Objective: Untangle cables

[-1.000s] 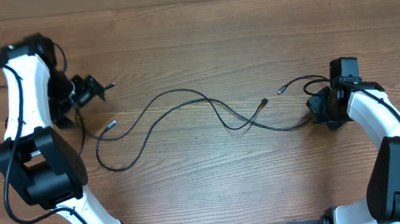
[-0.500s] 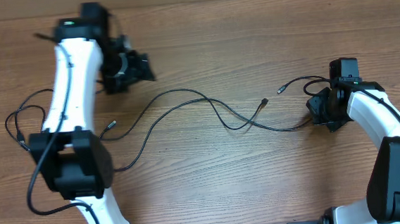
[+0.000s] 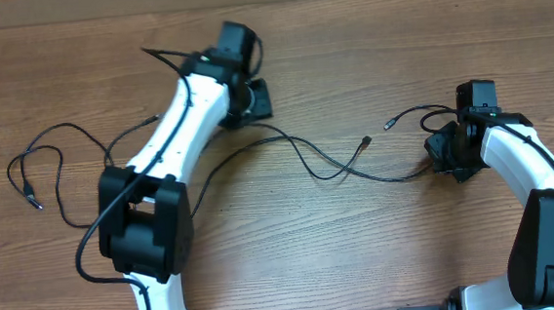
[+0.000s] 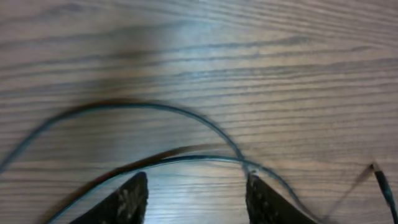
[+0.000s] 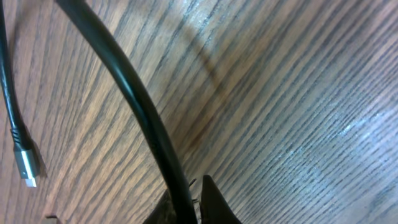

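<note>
Left fingers [image 4: 129, 200]: partly spread, gripping nothing, poised low over the desk [image 4: 205, 56]. Two strands of the cables [image 3: 301, 155] just ahead of the tips in the left wrist view: one arching away, one running across the gap. Crossing point [image 4: 242, 163] directly in front of one tip. No contact visible.

Right fingers [image 5: 208, 200]: pressed together on one strand, entering the pinch from above in the right wrist view. Small plug end [image 5: 26, 168] lying free on the desk just beside these fingers.

Position of the cables:
- Main run spread in long, shallow curves between the two sets of fingers. No tight knot visible.
- One overlap [image 3: 329, 171] roughly midway, nearer the right fingers, with a free plug [image 3: 367, 141] just beyond it.
- Slack loop [image 3: 39, 181] well behind the left fingers, on the side away from the right fingers.

Step in hand, as judged: anchoring one end at the right while positioning the left for a fresh grasp on the middle of the run. Task well along, the overlap remaining.

Next move, as judged:
1. Centre a single strand in the gap of the left fingers — not both.
2. Lower to the desk and close.
3. Draw away from the right fingers to pull the overlap open.

Caution: strands close together at the crossing, so catching both likely to drag the tangle along rather than open it.
</note>
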Controlling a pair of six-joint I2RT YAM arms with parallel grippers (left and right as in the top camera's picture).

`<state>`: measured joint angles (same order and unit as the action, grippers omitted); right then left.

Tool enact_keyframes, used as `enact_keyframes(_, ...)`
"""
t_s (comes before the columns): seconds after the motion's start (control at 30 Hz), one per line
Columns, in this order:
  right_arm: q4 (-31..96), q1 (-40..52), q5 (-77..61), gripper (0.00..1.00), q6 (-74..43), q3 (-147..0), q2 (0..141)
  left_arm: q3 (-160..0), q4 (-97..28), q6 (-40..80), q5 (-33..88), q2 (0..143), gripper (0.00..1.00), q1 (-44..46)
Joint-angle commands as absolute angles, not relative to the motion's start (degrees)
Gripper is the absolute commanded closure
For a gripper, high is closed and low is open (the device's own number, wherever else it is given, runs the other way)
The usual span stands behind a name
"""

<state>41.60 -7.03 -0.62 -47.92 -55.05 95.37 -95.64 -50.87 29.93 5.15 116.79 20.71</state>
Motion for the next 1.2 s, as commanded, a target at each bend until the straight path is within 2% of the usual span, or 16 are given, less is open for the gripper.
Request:
enact_keyframes(0.0,41.74,-6.7,-1.19,0.9,-47.75,-54.68,94.3,-91.7,-46.96,37.01,1.61,116.9,0.48,22.61)
enact_keyframes(0.27,42.41,-6.7,-1.19,0.89,-47.77,-54.68,94.3,-86.17,-37.34,42.52,-0.67,117.51,0.49,23.64)
enact_keyframes(0.5,43.22,-6.7,-1.19,0.87,-47.75,-54.68,94.3,-86.19,-34.2,42.89,-0.36,122.5,0.5,23.68)
enact_keyframes(0.73,43.48,-6.7,-1.21,0.87,-47.75,-54.68,94.3,-86.19,-35.38,42.85,1.52,128.95,0.46,23.66)
enact_keyframes(0.77,43.48,-6.7,-1.21,0.87,-47.75,-54.68,94.3,-86.19,-36.16,42.68,1.5,129.62,0.51,23.66)
enact_keyframes(0.87,43.46,-6.7,-1.17,0.87,-47.75,-54.68,94.3,-86.19,-38.57,40.86,1.28,130.85,0.96,23.59)
enact_keyframes(0.97,43.42,-6.7,-1.17,0.87,-47.75,-54.68,94.3,-86.19,-40.95,39.13,0.14,130.93,0.96,23.22)
enact_keyframes(1.07,43.42,-6.7,-1.17,0.96,-47.72,-54.68,94.3,-86.76,-43.59,38.06,-1.1,130.74,0.96,22.2)
enact_keyframes(1.17,43.4,-6.7,-1.17,0.96,-47.0,-54.68,94.3,-88.99,-47.62,37.56,-1.13,130.69,0.96,20.34)
